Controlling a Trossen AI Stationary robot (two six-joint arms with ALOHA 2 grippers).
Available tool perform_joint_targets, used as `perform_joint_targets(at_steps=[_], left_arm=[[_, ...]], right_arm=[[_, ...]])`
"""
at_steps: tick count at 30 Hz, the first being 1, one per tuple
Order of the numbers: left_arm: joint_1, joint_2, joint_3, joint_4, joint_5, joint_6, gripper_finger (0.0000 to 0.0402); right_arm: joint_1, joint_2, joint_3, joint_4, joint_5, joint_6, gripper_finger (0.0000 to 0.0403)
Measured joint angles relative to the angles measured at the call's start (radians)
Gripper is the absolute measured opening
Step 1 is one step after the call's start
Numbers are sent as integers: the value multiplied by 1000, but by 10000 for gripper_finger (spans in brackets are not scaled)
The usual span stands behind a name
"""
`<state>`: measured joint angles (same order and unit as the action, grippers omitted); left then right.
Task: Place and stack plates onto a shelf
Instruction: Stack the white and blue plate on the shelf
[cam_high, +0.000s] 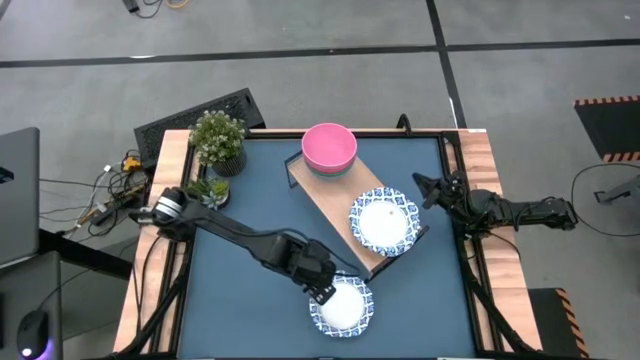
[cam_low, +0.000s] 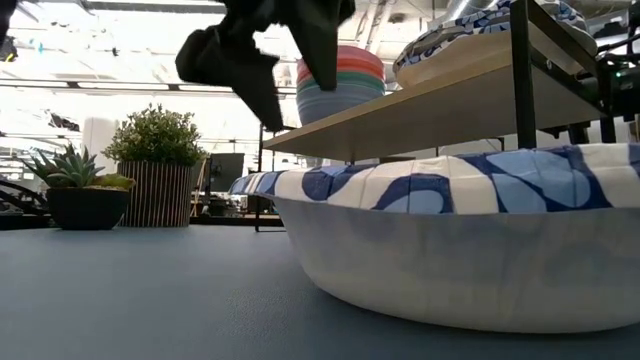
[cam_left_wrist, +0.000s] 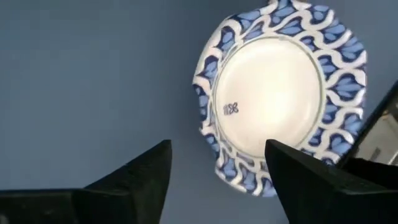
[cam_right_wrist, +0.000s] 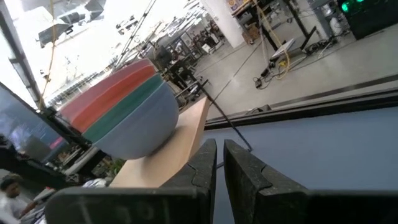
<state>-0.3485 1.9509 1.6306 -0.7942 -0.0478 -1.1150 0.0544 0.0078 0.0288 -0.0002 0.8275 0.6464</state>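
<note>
One blue-and-white patterned plate (cam_high: 341, 307) lies flat on the blue table mat near the front edge. It also shows in the left wrist view (cam_left_wrist: 280, 93) and close up in the low view (cam_low: 470, 240). Another such plate rests on the near end of the wooden shelf (cam_high: 330, 200), which runs slantwise across the table. My left gripper (cam_high: 323, 291) is open and hovers over the left rim of the plate on the mat, as the left wrist view (cam_left_wrist: 217, 174) shows. My right gripper (cam_high: 425, 190) is slightly open and empty at the table's right, beside the shelf.
A stack of plain bowls, pink on top (cam_high: 329, 148), stands on the shelf's far end (cam_right_wrist: 124, 112). Two potted plants (cam_high: 218, 140) (cam_high: 205, 188) stand at the far left corner. Bare blue mat (cam_high: 240, 300) lies to the left of the plate.
</note>
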Motion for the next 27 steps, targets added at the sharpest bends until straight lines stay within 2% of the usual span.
perform_joint_targets(at_steps=[12, 22, 27], left_arm=[[-38, 108, 1, 72, -20, -72, 245], [-50, 139, 0, 23, -62, -96, 245], [-50, 163, 1, 43, -19, -95, 234]], right_arm=[[4, 0, 0, 1, -53, 0, 58], [14, 12, 0, 4, -78, 15, 58], [18, 12, 0, 4, -78, 15, 58]])
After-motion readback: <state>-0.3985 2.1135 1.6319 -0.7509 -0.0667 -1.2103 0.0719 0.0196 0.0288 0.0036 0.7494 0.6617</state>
